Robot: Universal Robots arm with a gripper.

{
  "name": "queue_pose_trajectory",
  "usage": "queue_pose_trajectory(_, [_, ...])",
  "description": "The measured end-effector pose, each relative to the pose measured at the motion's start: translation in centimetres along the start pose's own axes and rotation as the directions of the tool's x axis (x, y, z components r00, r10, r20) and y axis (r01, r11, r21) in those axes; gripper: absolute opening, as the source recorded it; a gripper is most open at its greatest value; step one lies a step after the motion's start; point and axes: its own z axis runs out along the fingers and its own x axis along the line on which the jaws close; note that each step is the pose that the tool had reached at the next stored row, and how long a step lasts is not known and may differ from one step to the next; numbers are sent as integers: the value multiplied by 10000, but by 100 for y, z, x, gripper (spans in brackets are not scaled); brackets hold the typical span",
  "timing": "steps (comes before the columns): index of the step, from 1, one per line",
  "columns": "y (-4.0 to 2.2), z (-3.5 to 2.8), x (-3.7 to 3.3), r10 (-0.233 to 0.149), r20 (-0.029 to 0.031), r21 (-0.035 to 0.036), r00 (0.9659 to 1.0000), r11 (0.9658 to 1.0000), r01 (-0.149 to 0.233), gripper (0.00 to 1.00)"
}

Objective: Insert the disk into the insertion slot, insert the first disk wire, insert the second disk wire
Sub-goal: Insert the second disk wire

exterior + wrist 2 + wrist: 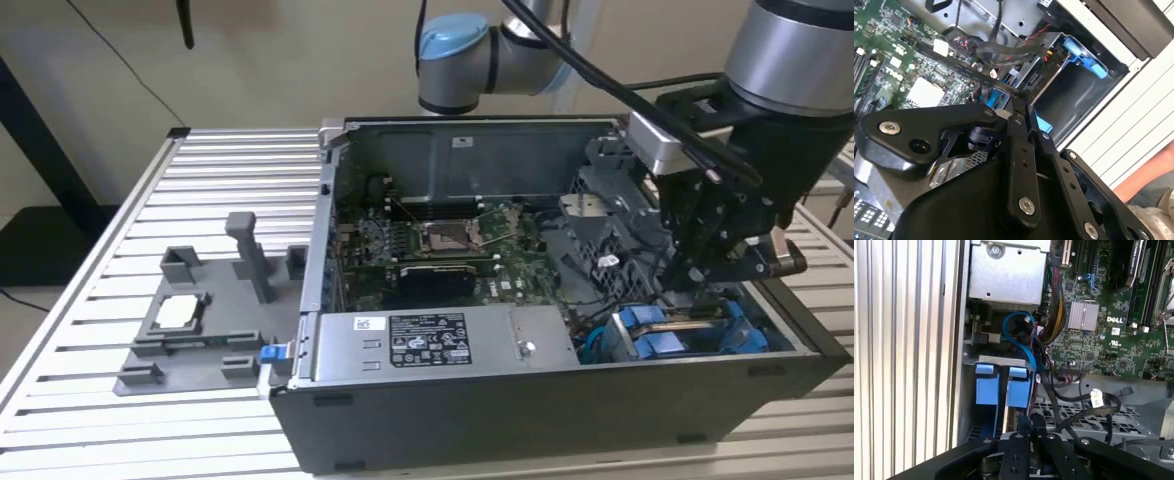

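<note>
Above the insertion slot, judged mid-task: disk apparently seated, fingers pinched narrow among loose black wires.

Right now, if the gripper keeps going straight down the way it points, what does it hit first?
Probably the bright blue plastic frame in the grey metal drive bay, straight below the gripper; black cables run close beside, depth unclear.
</note>
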Motion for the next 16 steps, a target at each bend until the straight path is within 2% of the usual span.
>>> queue_pose_trajectory(3, [-39,52,55,3,32,0,10000,10000,-3,16])
queue_pose_trajectory(6, [-49,96,76,40,101,7,9999,10000,-40,16])
queue_pose_trajectory(16, [-57,188,88,231,166,18,9996,9997,-231,16])
